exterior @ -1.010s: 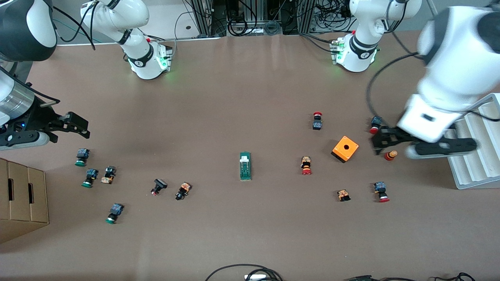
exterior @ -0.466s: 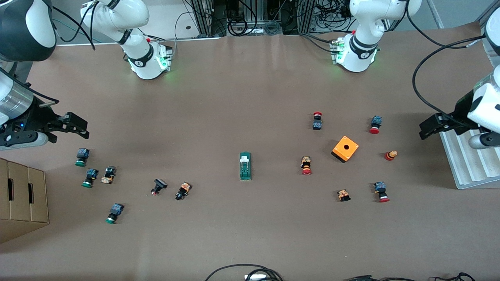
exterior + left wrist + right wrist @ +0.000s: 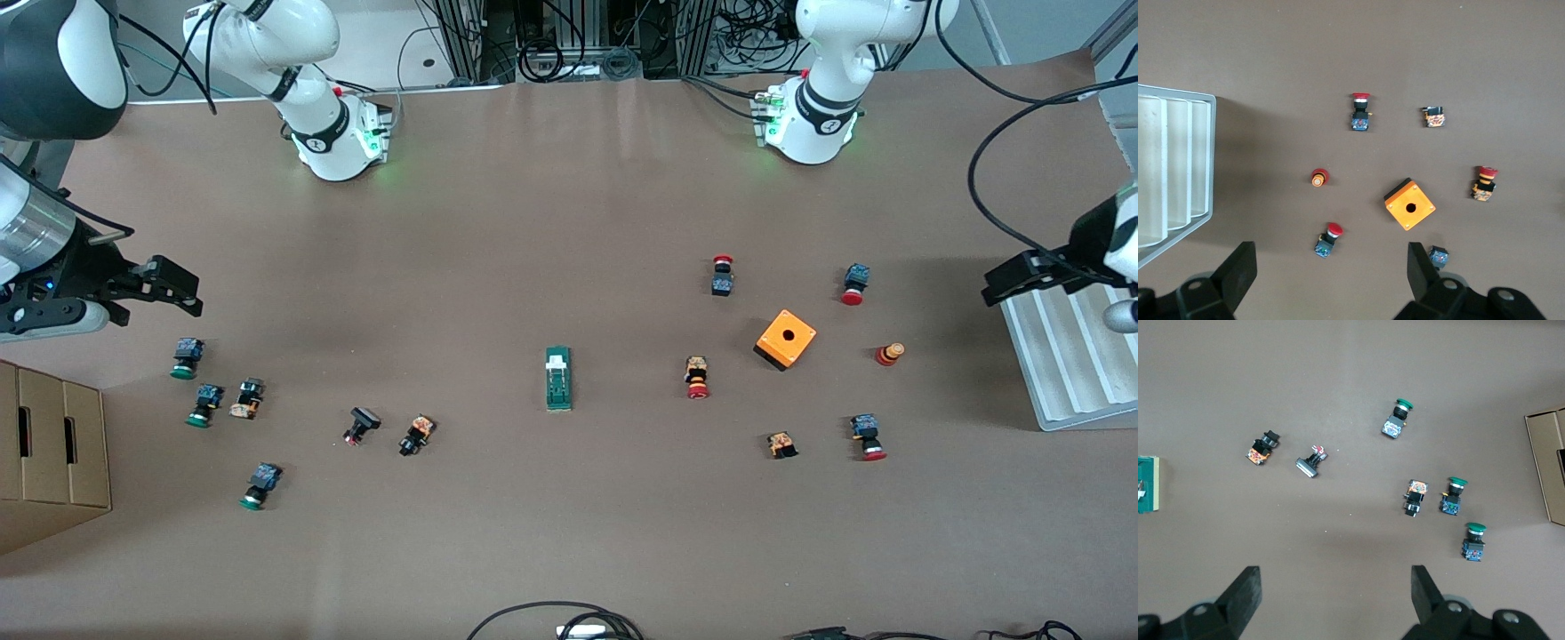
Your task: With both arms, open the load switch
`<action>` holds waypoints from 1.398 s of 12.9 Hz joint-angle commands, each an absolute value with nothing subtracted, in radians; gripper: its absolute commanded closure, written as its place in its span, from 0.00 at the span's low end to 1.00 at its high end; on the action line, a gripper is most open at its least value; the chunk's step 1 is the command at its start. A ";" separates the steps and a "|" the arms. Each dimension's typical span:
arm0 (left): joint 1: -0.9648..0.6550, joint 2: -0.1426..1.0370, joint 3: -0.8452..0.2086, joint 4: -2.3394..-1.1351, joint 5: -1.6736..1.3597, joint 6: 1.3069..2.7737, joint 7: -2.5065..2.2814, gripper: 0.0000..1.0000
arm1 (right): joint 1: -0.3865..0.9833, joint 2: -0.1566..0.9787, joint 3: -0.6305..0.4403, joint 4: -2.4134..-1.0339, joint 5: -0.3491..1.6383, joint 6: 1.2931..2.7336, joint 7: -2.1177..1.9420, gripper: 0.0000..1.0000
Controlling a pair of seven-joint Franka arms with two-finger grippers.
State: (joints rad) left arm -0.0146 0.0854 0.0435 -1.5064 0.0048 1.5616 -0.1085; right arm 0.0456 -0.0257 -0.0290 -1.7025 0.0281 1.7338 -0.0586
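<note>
Front view | load switch (image 3: 557, 378) mid-table, untouched | left gripper (image 3: 1022, 277), right gripper (image 3: 164, 284): fingers released, empty

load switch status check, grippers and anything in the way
Left gripper open, up by the white ridged tray; right gripper open over the green-capped pushbuttons. Dark-green load switch untouched mid-table. Nothing close around it.

Dark-green load switch (image 3: 558, 379), flat on table, untouched.
Long axis 12-to-6, white tab at 12 end; seemingly unopened.

Brown table (image 3: 569, 222) strewn with pushbuttons (image 3: 698, 377)
</note>
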 commanded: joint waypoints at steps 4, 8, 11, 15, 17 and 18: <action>0.018 0.074 0.038 -1.505 0.006 1.505 -0.069 0.00 | 0.051 -0.031 -0.035 -1.706 0.009 1.746 -0.066 0.00; 0.015 0.110 0.037 -1.482 0.008 1.502 -0.084 0.00 | 0.051 -0.031 -0.035 -1.706 0.009 1.746 -0.066 0.00; 0.020 0.100 0.040 -1.462 -0.011 1.502 -0.071 0.00 | 0.051 -0.029 -0.035 -1.706 0.009 1.746 -0.066 0.00; 0.009 0.095 0.032 -1.465 -0.008 1.500 -0.083 0.00 | 0.051 -0.029 -0.035 -1.706 0.009 1.746 -0.066 0.00; 0.009 0.097 0.034 -1.468 -0.011 1.499 -0.072 0.00 | 0.049 -0.029 -0.035 -1.706 0.009 1.747 -0.066 0.00; 0.005 0.095 0.029 -1.470 -0.011 1.488 -0.074 0.00 | 0.049 -0.029 -0.035 -1.706 0.009 1.746 -0.066 0.00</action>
State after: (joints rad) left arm 0.0074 0.0985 0.0328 -1.4772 0.0030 1.5160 -0.0867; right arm 0.0454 -0.0257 -0.0301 -1.7026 0.0281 1.7341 -0.0586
